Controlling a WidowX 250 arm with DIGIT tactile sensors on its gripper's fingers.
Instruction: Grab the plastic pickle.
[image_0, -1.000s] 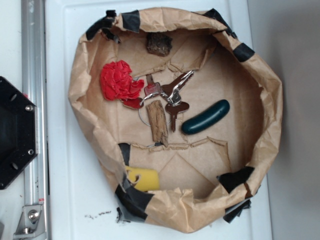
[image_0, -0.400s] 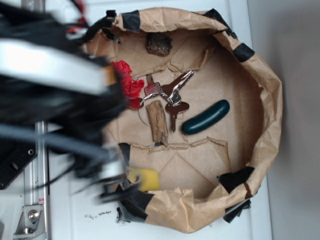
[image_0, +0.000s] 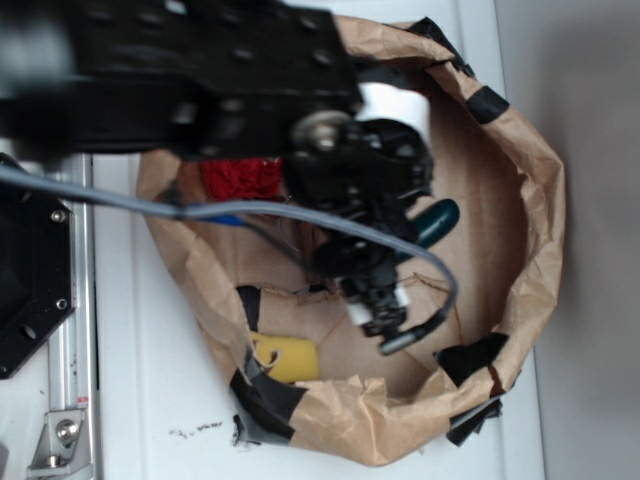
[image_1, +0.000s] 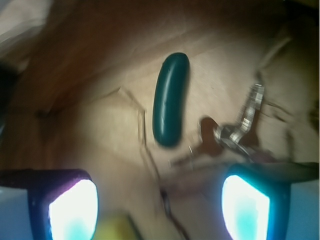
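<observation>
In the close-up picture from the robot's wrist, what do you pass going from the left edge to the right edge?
Left glowing fingertip → plastic pickle, lying free on the brown paper → bunch of keys → right glowing fingertip. The jaws stand wide apart, holding nothing.

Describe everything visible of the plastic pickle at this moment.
The glossy dark green, slightly curved plastic pickle has rounded ends and a smooth, unmarked skin. It lies flat on the brown paper floor of the taped paper bag, touching nothing else; the keys lie apart beside it. The open gripper holds nothing. In the exterior view the arm hides most of it.
</observation>
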